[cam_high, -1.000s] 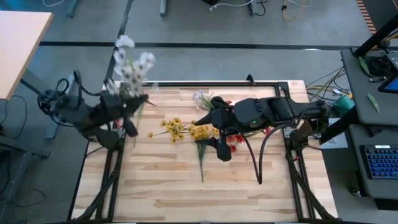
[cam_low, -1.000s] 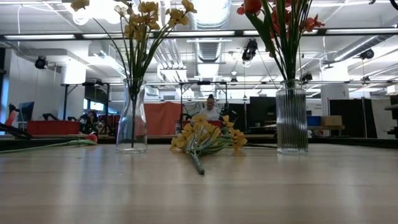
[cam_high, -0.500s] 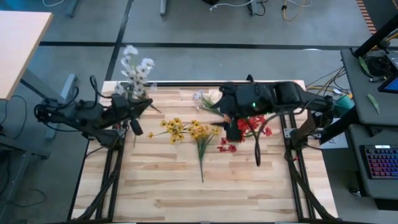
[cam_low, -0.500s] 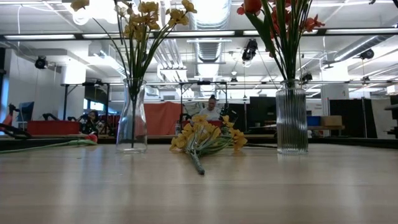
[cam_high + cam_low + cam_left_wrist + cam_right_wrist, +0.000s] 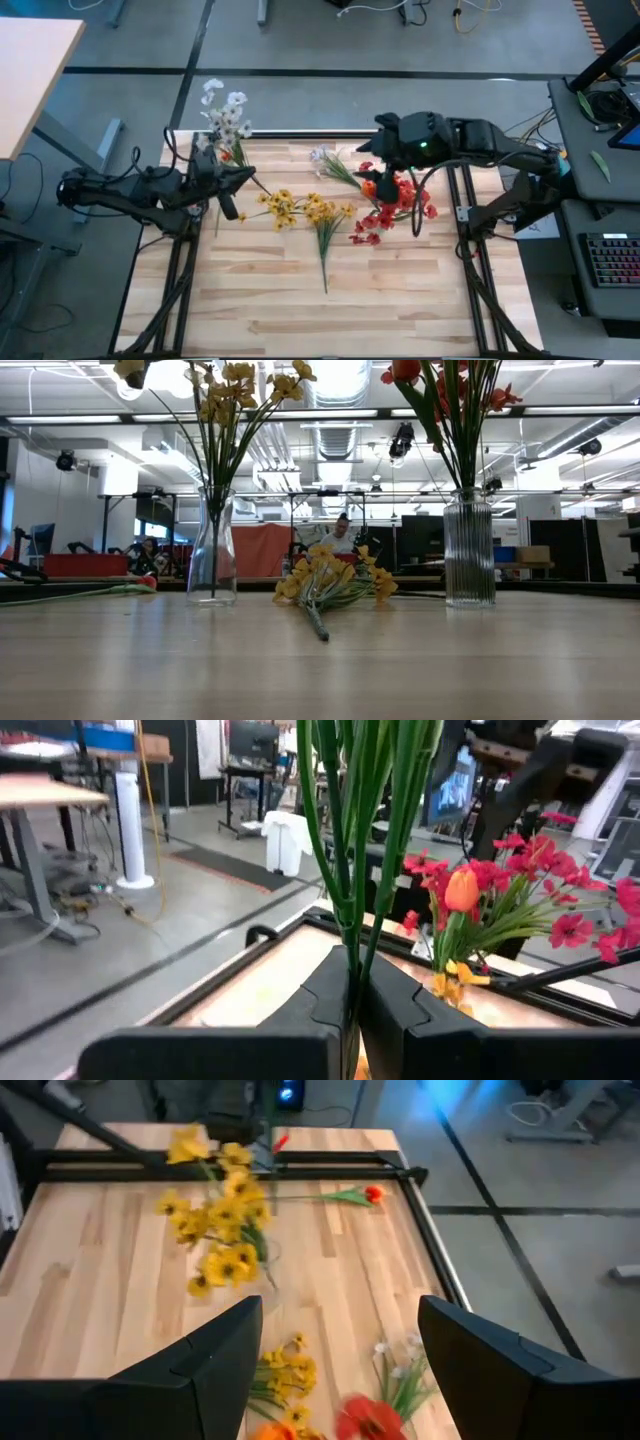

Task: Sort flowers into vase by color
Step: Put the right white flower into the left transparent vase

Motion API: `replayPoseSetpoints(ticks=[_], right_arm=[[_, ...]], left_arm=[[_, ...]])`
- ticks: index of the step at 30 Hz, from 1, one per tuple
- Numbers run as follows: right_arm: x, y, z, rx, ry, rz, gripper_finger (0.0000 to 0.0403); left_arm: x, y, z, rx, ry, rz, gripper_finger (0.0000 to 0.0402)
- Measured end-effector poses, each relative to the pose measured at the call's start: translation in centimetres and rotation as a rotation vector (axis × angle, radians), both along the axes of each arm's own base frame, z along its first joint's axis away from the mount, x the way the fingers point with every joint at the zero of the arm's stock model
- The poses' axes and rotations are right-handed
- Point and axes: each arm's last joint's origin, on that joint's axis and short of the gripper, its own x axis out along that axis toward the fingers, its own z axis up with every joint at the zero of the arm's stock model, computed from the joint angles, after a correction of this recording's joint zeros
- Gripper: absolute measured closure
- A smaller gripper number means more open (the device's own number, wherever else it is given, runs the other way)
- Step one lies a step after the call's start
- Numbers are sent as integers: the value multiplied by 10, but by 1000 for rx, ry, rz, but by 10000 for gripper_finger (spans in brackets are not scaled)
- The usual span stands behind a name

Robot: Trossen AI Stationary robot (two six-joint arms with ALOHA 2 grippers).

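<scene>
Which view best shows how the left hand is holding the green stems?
The left wrist view: the left hand has its fingers shut on the green stems, which rise straight up between them. The high view shows the same hand only small, with white blossoms above it. The low and right wrist views do not clearly show that grip.

a robotics lab: exposed ceiling ducts (image 5: 330,430), workbenches (image 5: 60,795).

The right gripper (image 5: 372,152) has pulled back from over the yellow flowers (image 5: 318,214) toward the tabletop's (image 5: 400,290) far edge, uncovering the red flowers (image 5: 396,205). The left gripper (image 5: 228,186), fingers clamped on the white flowers (image 5: 225,118), has come down and shifted the spray slightly right.
</scene>
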Motion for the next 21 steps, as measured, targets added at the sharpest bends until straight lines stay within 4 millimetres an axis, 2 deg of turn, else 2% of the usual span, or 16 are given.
replayPoseSetpoints(ticks=[6,11,21], right_arm=[[-16,-5,-15,25,-33,-41,140],[-26,-4,-19,22,-98,-50,138],[-31,-4,-21,43,-119,-63,138]], left_arm=[[6,-2,-10,-40,18,-23,401],[10,-3,-16,-52,40,-20,401],[14,-3,-27,-45,73,-6,402]])
